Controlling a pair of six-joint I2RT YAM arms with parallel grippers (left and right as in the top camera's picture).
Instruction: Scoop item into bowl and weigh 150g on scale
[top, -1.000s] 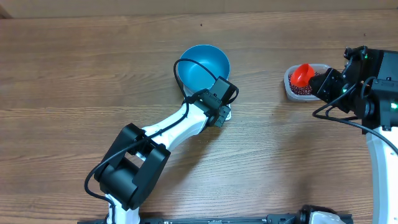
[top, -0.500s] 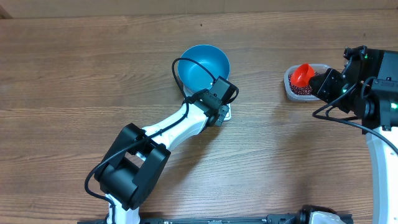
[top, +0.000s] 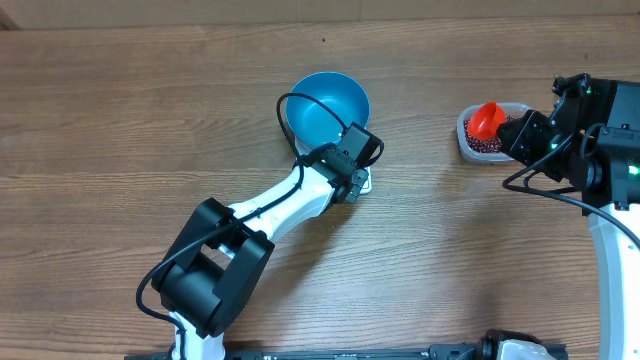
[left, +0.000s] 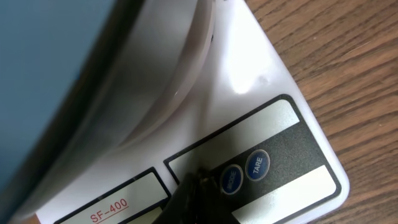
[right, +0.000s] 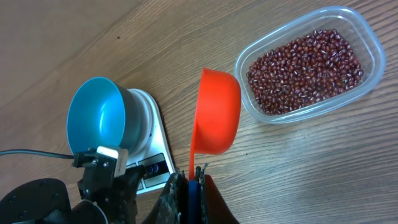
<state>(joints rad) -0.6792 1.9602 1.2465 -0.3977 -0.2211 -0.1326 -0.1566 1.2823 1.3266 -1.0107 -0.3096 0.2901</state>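
Note:
The blue bowl stands empty on the white scale. My left gripper is shut, with its tip down on the scale's button panel just left of the MODE button; in the overhead view this gripper covers the scale's front edge. My right gripper is shut on the handle of an orange scoop. The scoop hangs beside the clear tub of red-brown beans. From above, the scoop overlaps the tub's left end. Its inside is hidden from me.
The TARE button sits right of MODE. The left arm stretches diagonally across the middle of the wooden table. The right arm fills the right edge beside the tub.

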